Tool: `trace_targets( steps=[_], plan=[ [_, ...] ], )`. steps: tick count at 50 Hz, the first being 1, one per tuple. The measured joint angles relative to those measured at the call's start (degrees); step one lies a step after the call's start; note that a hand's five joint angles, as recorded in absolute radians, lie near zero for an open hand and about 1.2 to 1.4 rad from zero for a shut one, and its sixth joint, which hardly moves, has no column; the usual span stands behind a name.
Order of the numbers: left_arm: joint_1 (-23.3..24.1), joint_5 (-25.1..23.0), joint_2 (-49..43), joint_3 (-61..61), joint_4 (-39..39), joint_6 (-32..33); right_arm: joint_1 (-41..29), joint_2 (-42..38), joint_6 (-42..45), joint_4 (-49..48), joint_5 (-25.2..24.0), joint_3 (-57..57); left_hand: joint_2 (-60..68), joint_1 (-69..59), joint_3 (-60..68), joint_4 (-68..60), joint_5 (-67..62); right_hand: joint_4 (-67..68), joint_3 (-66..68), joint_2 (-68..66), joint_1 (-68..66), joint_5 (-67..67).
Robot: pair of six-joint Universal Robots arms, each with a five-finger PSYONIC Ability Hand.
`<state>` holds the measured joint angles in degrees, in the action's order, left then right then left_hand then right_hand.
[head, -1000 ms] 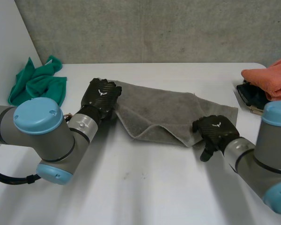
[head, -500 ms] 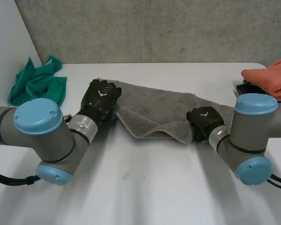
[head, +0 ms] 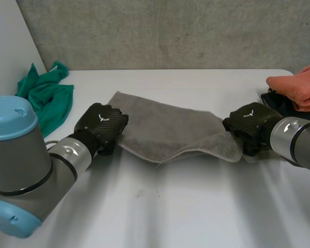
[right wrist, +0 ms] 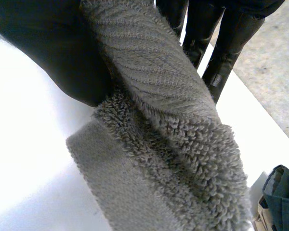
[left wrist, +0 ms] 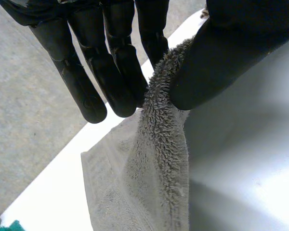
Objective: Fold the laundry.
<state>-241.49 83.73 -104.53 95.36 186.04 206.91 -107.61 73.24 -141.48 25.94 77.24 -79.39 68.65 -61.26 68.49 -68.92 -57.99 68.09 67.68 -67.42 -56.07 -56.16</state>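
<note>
A grey towel (head: 168, 126) hangs stretched between my two hands, just above the white table (head: 170, 206). My left hand (head: 101, 126) pinches the towel's near left corner; in the left wrist view the towel (left wrist: 154, 168) sits between the thumb (left wrist: 216, 53) and the fingers (left wrist: 111, 62). My right hand (head: 250, 124) pinches the near right corner. In the right wrist view the towel (right wrist: 168, 125) runs between thumb (right wrist: 48, 48) and fingers (right wrist: 216, 43). The towel's near edge sags in the middle; its far edge lies on the table.
A crumpled green cloth (head: 44, 95) lies at the table's far left. An orange cloth (head: 297, 85) sits on a dark item (head: 279, 106) at the far right edge, close behind my right hand. A grey wall stands behind the table.
The right hand closed on the towel's near right corner and drew it rightward. The left hand pulled its corner toward the front left. The folded towel has spread out between them.
</note>
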Motion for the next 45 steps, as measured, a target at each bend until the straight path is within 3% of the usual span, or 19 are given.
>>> trace_targets(
  steps=[7, 8, 17, 18, 20, 21, 22, 24, 27, 32, 45],
  plan=[
    [0.29, 0.1, -4.73, -2.63, -0.69, 0.48, 0.0, -3.45, 2.44, -0.07, 0.05, 1.46, 0.0, 0.0, 0.0, 0.0, 0.0, 0.0, 0.0, 0.0, 0.0, 0.0],
    [0.29, 0.23, -7.05, -4.18, 0.03, 0.59, -0.19, -7.07, 2.67, -1.97, 0.37, 3.79, 0.0, 0.0, 0.0, 0.0, 0.0, 0.0, 0.0, 0.0, 0.0, 0.0],
    [-1.71, 0.91, -17.31, -20.6, 7.2, 5.03, -0.73, -13.32, 0.81, -15.77, 2.98, 14.66, 0.05, 0.0, 0.05, -0.02, -0.01, 0.03, 0.0, 0.0, 0.0, 0.0],
    [-2.84, 0.93, -18.8, -27.8, 13.03, 7.48, -1.01, -13.75, -1.29, -26.3, 4.5, 18.69, 0.07, 0.0, 0.05, -0.02, -0.01, 0.03, 0.0, 0.0, 0.0, 0.0],
    [-3.12, 0.9, -19.0, -29.62, 15.14, 8.08, -1.06, -13.64, -1.92, -29.3, 4.92, 19.44, 0.07, 0.0, 0.05, -0.02, -0.01, 0.03, 0.0, 0.0, 0.0, 0.0],
    [-3.77, 0.79, -19.03, -33.54, 21.51, 9.23, -1.19, -12.72, -3.87, -38.35, 6.05, 21.12, 0.07, 0.0, 0.05, -0.02, -0.01, 0.04, 0.0, 0.0, 0.0, 0.0],
    [-3.77, 0.79, -19.03, -33.54, 21.51, 9.23, -1.19, -12.72, -3.87, -38.35, 6.05, 21.12, 0.07, 0.0, 0.05, -0.02, -0.01, 0.04, 0.0, 0.0, 0.0, 0.0],
    [-4.37, 0.63, -17.76, -36.62, 30.91, 9.75, -1.32, -10.89, -6.22, -48.9, 7.23, 22.09, 0.07, 0.0, 0.05, -0.02, -0.01, 0.04, 0.0, 0.0, 0.0, 0.0],
    [-4.66, 0.42, -14.9, -37.1, 39.34, 9.13, -1.44, -8.9, -8.06, -55.38, 7.85, 22.34, 0.07, 0.0, 0.05, -0.02, -0.01, 0.04, 0.0, 0.0, 0.0, 0.0],
    [-4.79, 0.34, -11.94, -34.55, 42.09, 7.61, -1.78, -7.64, -8.96, -54.76, 7.83, 22.0, 0.07, 0.0, 0.05, -0.02, -0.12, 0.04, 0.0, 0.0, 0.0, 0.0],
    [-4.58, 0.37, -9.52, -9.85, 33.02, 4.89, -3.92, -8.97, -8.72, -34.6, 6.86, 11.11, 0.07, 0.0, 0.05, -0.02, -0.15, 0.05, 0.0, 0.0, 0.0, -0.62]
  ],
)
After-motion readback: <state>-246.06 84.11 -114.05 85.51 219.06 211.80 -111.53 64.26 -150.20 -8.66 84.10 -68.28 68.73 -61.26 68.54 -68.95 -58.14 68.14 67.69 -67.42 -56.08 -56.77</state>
